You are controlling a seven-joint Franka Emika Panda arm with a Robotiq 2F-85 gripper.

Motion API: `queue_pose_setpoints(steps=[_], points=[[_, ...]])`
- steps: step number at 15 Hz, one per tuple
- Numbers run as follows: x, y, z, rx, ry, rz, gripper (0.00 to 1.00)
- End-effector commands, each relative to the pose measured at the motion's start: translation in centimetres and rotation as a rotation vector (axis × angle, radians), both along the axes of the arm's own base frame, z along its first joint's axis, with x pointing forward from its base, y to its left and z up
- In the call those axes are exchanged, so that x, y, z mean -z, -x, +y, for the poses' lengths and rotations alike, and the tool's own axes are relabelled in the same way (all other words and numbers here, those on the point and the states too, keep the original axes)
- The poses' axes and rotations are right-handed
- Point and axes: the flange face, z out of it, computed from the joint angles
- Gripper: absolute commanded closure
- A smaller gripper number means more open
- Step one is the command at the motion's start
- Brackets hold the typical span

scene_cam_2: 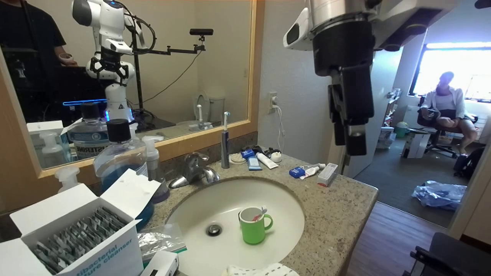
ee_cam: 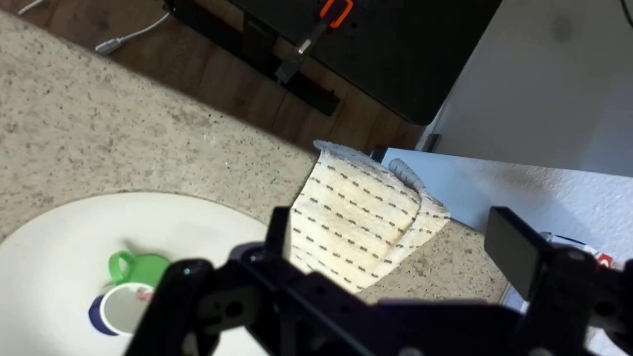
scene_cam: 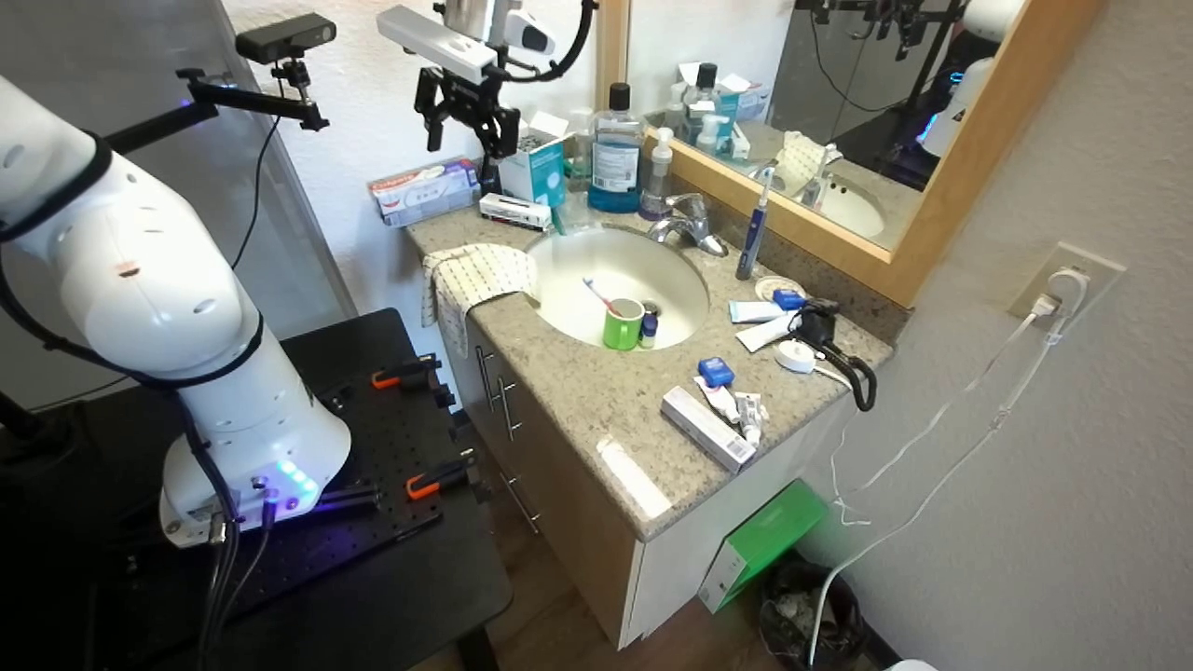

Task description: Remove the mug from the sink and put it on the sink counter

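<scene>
The green mug (scene_cam: 623, 330) stands upright in the white sink (scene_cam: 587, 250), with a toothbrush (scene_cam: 598, 294) in it. A small dark blue bottle (scene_cam: 650, 326) is beside it. The mug (scene_cam_2: 252, 230) also shows in an exterior view, its handle to the right. In the wrist view the mug (ee_cam: 152, 269) is at lower left, partly hidden by the gripper. My gripper (scene_cam: 471, 149) is open and empty, high above the counter (scene_cam: 559, 373) and away from the mug. In the wrist view the jaws (ee_cam: 395, 242) are wide apart over a cloth and the counter.
A patterned cloth (ee_cam: 356, 217) hangs over the counter's front edge. Behind the sink are the faucet (scene_cam: 688, 222), a mouthwash bottle (scene_cam: 615, 154), an open box (scene_cam: 539, 172), an electric toothbrush (scene_cam: 753, 233) and the mirror (scene_cam_2: 172, 96). Tubes and a long carton (scene_cam: 708, 429) lie on the counter.
</scene>
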Motion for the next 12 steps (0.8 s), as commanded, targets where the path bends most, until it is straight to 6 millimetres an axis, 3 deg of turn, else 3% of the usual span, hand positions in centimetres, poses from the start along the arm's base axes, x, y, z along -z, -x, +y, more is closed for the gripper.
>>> queue_pose_setpoints(steps=[1, 8, 12], points=[[3.4, -2.1, -1.1, -0.082, -0.021, -0.034, 0.0], [11.4, -4.5, -4.8, -0.223, -0.059, -0.004, 0.0], [13.3, -5.7, -6.2, -0.222, -0.061, 0.054, 0.0]])
